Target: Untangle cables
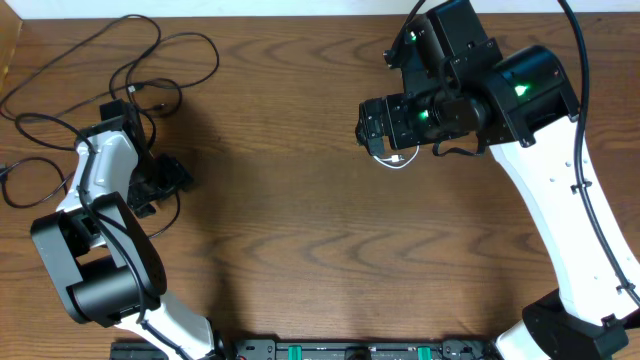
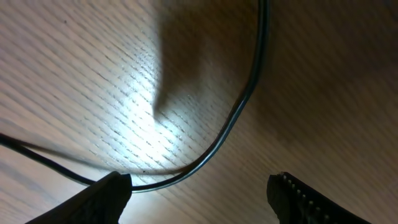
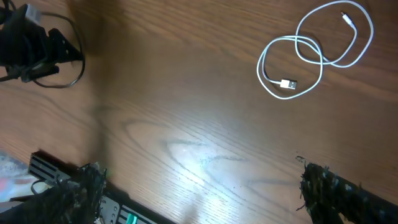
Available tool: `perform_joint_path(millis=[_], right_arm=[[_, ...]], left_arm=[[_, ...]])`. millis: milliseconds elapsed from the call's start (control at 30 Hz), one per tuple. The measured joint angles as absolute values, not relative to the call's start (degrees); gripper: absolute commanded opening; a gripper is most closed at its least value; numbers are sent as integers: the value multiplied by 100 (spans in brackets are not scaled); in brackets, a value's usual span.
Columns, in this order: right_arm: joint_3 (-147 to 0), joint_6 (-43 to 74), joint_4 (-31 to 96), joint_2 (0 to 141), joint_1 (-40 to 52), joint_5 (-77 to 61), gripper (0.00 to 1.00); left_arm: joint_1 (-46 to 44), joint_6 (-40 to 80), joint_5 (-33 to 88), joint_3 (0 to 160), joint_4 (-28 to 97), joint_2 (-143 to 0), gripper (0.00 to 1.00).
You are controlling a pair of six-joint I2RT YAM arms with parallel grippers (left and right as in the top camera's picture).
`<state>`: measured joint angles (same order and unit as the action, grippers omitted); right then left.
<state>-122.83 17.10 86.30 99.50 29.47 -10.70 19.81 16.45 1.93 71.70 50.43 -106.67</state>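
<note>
Black cable [image 2: 250,87] curves just ahead of left gripper [image 2: 199,186], jaws apart.

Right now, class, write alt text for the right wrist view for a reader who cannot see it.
A white cable lies in loose overlapping loops on a wooden table, upper right. The right gripper hangs open over the wood; at upper left, the left gripper is beside a black cable.

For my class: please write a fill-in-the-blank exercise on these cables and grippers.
The cable between the left gripper's fingers is ____.
The white cable lies looped on the ____.
The right gripper's fingers are ____ rather than shut.
Missing words: black; table; open.
</note>
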Motion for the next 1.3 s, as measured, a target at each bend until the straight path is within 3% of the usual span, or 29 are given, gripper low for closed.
perform_joint_path(millis=[433, 600, 700, 733, 1300], right_arm=[[-12283, 1710, 8630, 9950, 2950, -1070, 99], [-12283, 1710, 8626, 9950, 2965, -1070, 99], [-12283, 1710, 8621, 9950, 2976, -1072, 99], [-12283, 1710, 8624, 9950, 2985, -1070, 99], [-12283, 1710, 8663, 9950, 2987, -1070, 99]], left_arm=[[1938, 1372, 152, 7170, 4477, -11220, 71], [1927, 1323, 132, 7168, 4091, -11220, 48], [1927, 1293, 113, 7168, 3922, -11222, 12], [1927, 1319, 113, 7168, 3889, -11227, 8], [1929, 1623, 626, 7419, 3376, -11417, 8]])
